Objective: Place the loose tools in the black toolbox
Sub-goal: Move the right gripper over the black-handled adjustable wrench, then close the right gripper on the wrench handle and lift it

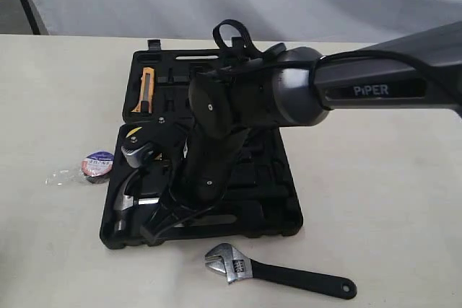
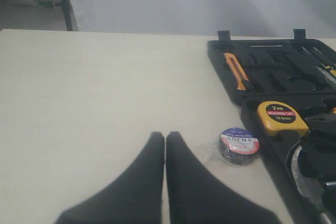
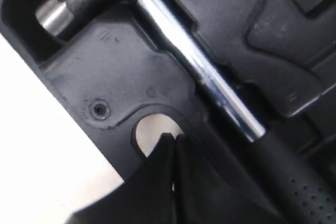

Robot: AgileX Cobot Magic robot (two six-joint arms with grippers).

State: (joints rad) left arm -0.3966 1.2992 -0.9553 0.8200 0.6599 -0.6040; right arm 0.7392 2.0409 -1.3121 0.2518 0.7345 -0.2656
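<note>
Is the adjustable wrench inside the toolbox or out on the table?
Out. The adjustable wrench lies on the table beside the open black toolbox, apart from its edge.

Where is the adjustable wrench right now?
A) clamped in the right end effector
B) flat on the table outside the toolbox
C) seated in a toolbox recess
B: the adjustable wrench lies flat on the table, wholly outside the toolbox and not touching it.

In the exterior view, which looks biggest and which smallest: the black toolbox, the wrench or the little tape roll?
1. black toolbox
2. wrench
3. tape roll
The differences are plain, so nearness to the camera does not put the order in doubt.
</note>
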